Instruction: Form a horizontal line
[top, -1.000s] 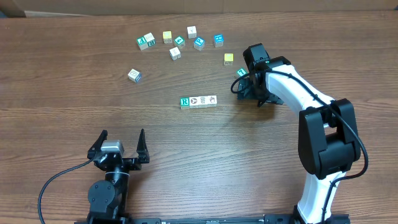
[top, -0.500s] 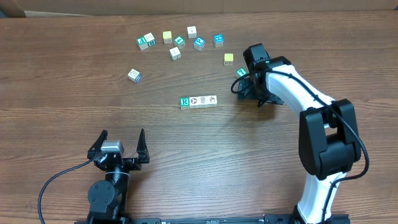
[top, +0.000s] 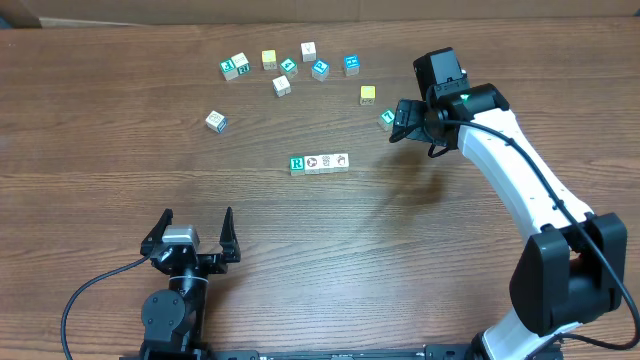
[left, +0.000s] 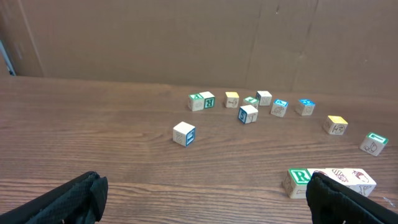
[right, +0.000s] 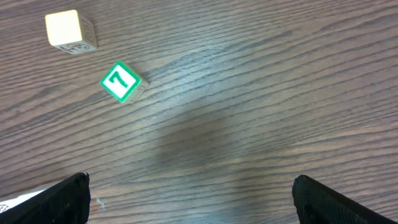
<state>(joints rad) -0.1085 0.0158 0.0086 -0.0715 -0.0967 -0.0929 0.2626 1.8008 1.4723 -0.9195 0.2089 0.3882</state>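
Note:
The horizontal line (top: 319, 163) is a straight row of small white-faced cubes in the middle of the table, with the green R cube (top: 297, 164) at its left end. The left wrist view shows the row (left: 339, 178) at the lower right, behind one fingertip. My right gripper (top: 401, 123) hangs open up and to the right of the row, beside a green 7 cube (top: 387, 117), with nothing between its fingers. In its own view the right gripper (right: 189, 199) spans bare wood, the 7 cube (right: 120, 81) ahead. My left gripper (top: 193, 232) rests open near the front edge, empty.
Loose cubes lie scattered at the back: a pair (top: 235, 67), a yellow one (top: 269, 59), teal-faced ones (top: 320, 70) (top: 351, 65), another yellow (top: 368, 94), and a lone cube (top: 216, 121) at the left. A cardboard wall (left: 186, 37) closes off the far side.
My right arm has risen and swung back and to the right, away from the table surface beside the row's right end. The row and the left arm have not moved.

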